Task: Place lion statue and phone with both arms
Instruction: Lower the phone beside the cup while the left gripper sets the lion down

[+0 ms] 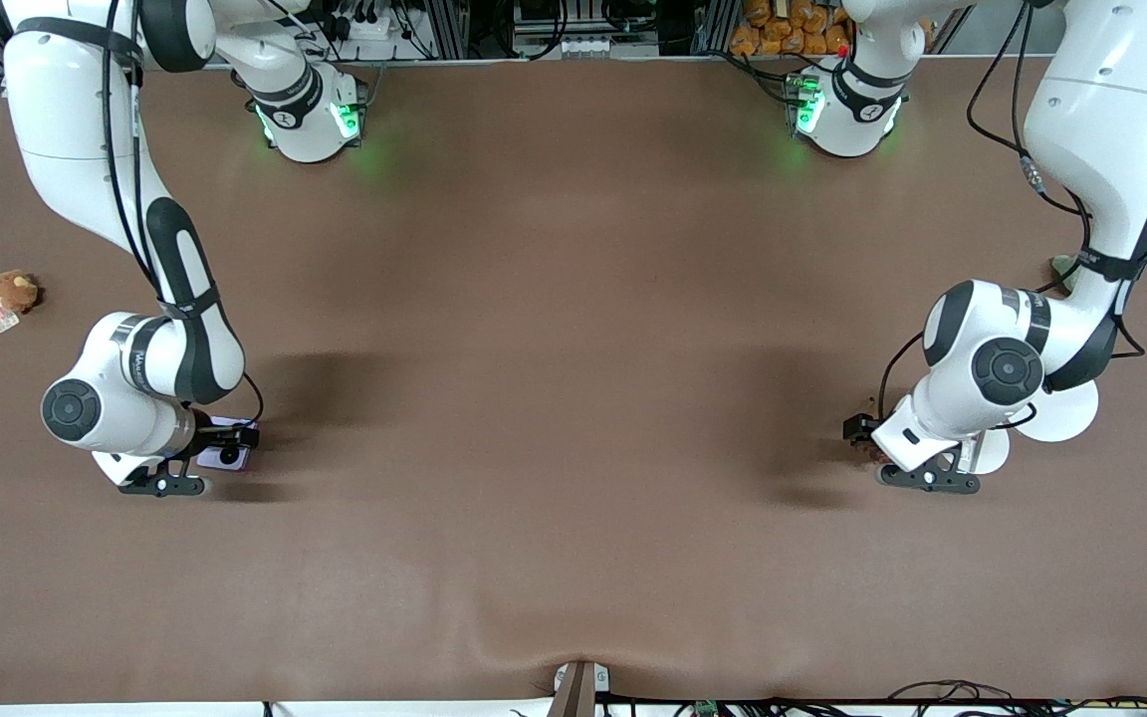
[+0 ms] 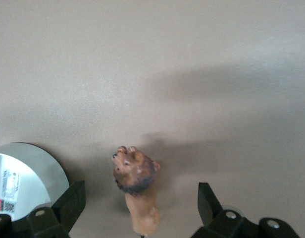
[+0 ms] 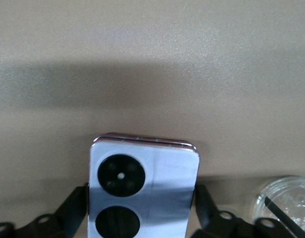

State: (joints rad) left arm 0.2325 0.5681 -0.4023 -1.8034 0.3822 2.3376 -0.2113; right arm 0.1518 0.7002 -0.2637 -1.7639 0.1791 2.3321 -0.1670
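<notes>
Both arms were low over the brown counter [image 1: 573, 299], one at each end, in the lower part of the front view.

In the lower left of the front view, the right pincer [image 1: 220, 460] sat down at the phone [image 1: 225, 453], which lay flat on the counter. In the right wrist view the phone [image 3: 142, 191] filled the lower centre of the frame, its two round black lenses facing up, and a dark finger [image 3: 76, 210] stood close against each of its side edges. The jaws looked spread about as wide as the phone, with no clear squeeze on it, so I judged the hold released and the phone resting on the counter.

At the lower right of the front view, the left pincer [image 1: 882, 453] stood over the lion statue [image 1: 872, 454], only a dark reddish scrap under the hand there. The left wrist view was plainer: the lion statue [image 2: 137, 196] stood at the lower centre, maned head toward the upper part of the frame, long axis running away from the wrist. The left pincer [image 2: 140, 213] was wide open, with bare counter between each finger [image 2: 68, 203] and the body, so nothing was held.

Each thing lay straight between its own arm's fingers, so the next move probably called for a straight lift clear, without brushing the lion statue's flanks or the phone's edges.

A small brown plush toy [image 1: 14, 291] lay apart at the left edge of the front view.
</notes>
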